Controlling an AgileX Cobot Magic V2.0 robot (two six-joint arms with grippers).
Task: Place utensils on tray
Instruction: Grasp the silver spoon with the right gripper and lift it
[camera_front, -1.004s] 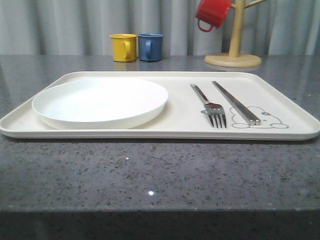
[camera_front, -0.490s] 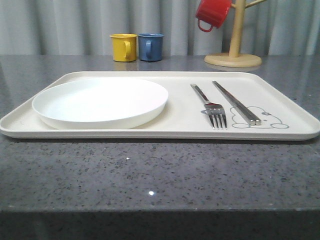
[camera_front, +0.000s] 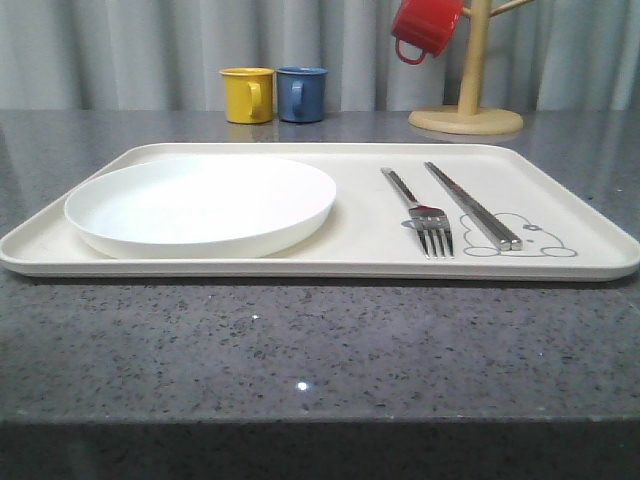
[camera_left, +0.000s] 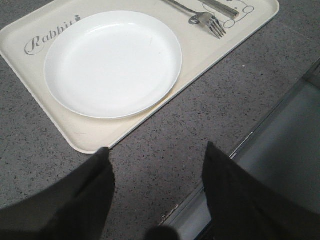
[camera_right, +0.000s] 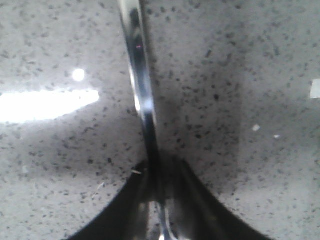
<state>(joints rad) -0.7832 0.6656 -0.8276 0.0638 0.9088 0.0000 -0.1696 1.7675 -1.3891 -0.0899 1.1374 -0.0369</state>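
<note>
My right fingers (camera_right: 160, 200) are closing on a slim shiny handle (camera_right: 140, 75), low over the speckled tabletop (camera_right: 240, 100). I take it for the spoon, but its bowl is out of frame, so I can't be sure. The grip looks thin and sits on a slick metal edge. If I lift fast, the handle could pivot or slide out and drop back on the stone.

My left fingers (camera_left: 155, 190) are partly open with nothing in them, hanging over the tabletop's near edge, just short of the tray (camera_left: 90, 140). They could clip its rim if I swing that arm carelessly.

On the tray, the plate (camera_front: 200, 205) fills the left half. The fork (camera_front: 425, 225) and chopsticks (camera_front: 475, 210) lie side by side toward the right end, apart from each other, ends toward the near rim. Free space is the strip beyond the chopsticks, by the right rim. A sloppy set-down there could knock them or leave the piece hanging on the rim.
</note>
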